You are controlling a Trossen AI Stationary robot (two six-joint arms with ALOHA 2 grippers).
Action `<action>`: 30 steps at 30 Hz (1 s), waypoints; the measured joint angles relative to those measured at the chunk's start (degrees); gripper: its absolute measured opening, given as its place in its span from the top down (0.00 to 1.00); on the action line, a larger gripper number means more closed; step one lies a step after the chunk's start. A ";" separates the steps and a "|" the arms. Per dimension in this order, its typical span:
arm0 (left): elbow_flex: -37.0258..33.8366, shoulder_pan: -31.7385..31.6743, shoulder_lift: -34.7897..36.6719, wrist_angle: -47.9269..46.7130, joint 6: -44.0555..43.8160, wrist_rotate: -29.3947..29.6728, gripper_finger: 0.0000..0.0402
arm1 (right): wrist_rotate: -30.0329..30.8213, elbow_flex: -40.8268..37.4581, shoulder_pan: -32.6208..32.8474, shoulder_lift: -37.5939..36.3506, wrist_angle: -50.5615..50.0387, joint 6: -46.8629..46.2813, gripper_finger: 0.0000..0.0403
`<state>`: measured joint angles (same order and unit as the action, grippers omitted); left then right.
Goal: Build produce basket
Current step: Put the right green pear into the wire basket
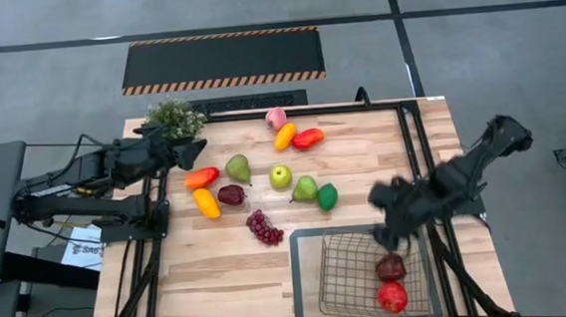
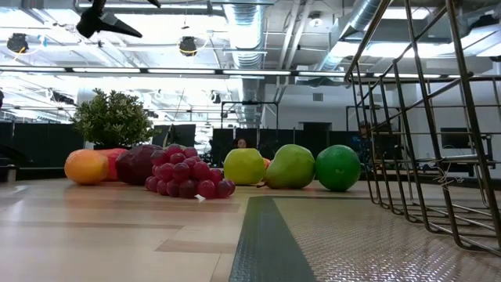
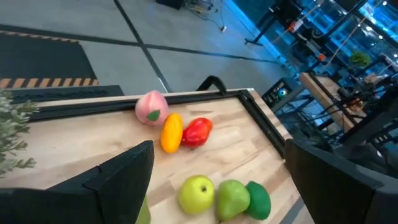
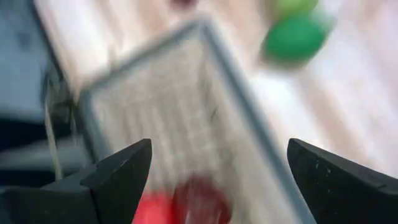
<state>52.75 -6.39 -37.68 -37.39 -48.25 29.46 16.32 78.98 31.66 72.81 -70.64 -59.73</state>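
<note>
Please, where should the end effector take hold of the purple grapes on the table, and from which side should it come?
I would come from straight above and close across the narrow width of the purple grapes, near the middle of the bunch. It lies flat on the wood as a long cluster, with free table on both long sides. The low view shows it as a low, lumpy heap, so a side approach would likely only push it.

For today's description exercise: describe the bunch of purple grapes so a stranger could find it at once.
Start at the wire basket on its grey mat at the table's near right. Just beyond the mat's left corner lies the bunch of grapes. It is the only cluster of small beads; its neighbours are single smooth fruits.
</note>
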 joint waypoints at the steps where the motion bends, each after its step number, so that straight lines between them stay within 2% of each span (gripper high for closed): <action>1: 0.00 0.00 0.70 -0.69 0.00 -0.42 0.14 | 1.99 0.35 -2.08 -0.63 0.03 1.23 0.03; 3: 0.00 -0.02 1.71 -1.36 0.08 -0.61 0.14 | 3.72 0.77 -6.63 -1.08 0.19 5.99 0.03; 8: 0.00 -0.02 4.51 -2.94 0.50 -0.65 0.14 | 3.24 0.90 -18.78 2.04 2.25 19.18 0.03; 13: 0.00 -0.02 5.85 -4.02 0.54 -0.42 0.14 | -0.87 0.90 -26.91 8.50 9.59 36.12 0.03; 17: 0.00 0.00 5.94 -4.41 1.92 0.40 0.14 | -3.93 0.88 -30.38 13.74 18.15 50.93 0.03; 23: 0.00 0.00 5.83 -4.41 3.34 0.90 0.14 | -8.36 0.90 -33.40 22.00 24.72 68.80 0.03; 30: 0.00 -0.02 5.83 -4.46 3.56 1.50 0.14 | -11.17 4.44 -34.87 32.96 25.28 77.68 0.03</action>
<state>52.75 -6.41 -31.86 -41.84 -44.69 30.96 5.15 83.41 -3.21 105.77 -45.36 17.95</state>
